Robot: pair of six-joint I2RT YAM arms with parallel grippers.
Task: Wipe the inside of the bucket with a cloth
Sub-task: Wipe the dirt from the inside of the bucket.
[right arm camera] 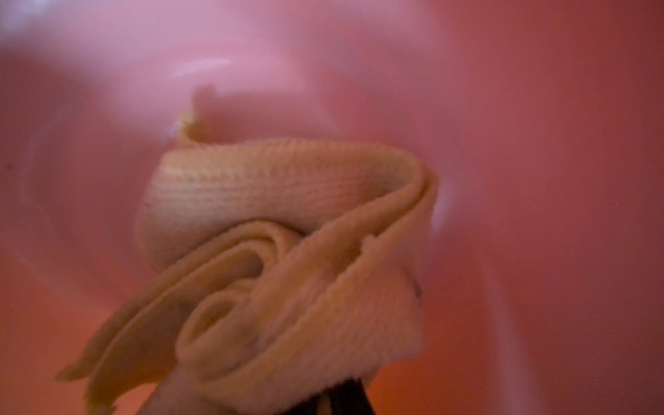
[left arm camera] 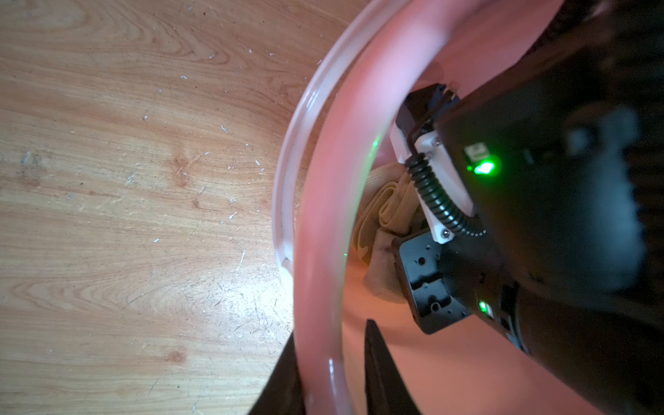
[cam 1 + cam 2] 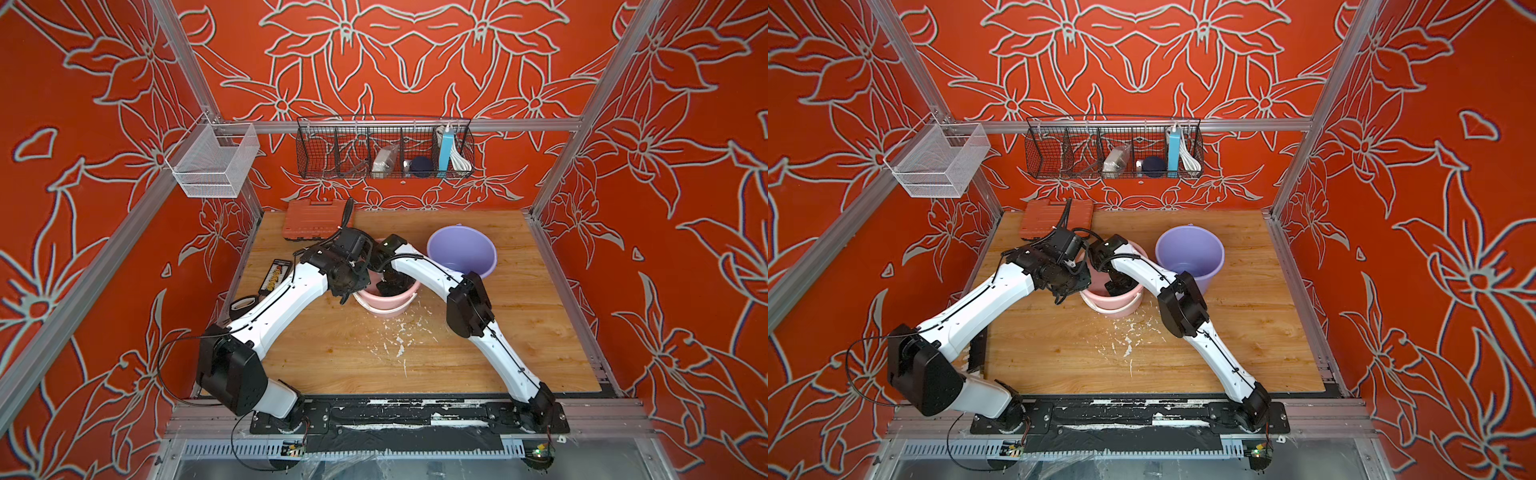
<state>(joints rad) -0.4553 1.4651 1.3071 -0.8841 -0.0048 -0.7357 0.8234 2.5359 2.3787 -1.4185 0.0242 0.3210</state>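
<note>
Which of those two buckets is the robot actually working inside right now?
The pink bucket, the nearer one: the right gripper is down inside it, shut on the cloth. The purple bucket behind it has no arm in it.

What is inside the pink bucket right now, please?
A bunched yellowish cloth, pinched by the right gripper, which reaches down into the pink bucket. The bucket floor beneath the cloth is covered, so I cannot see it.

text: none legible | labels: none | brands: none | numbers: none
</note>
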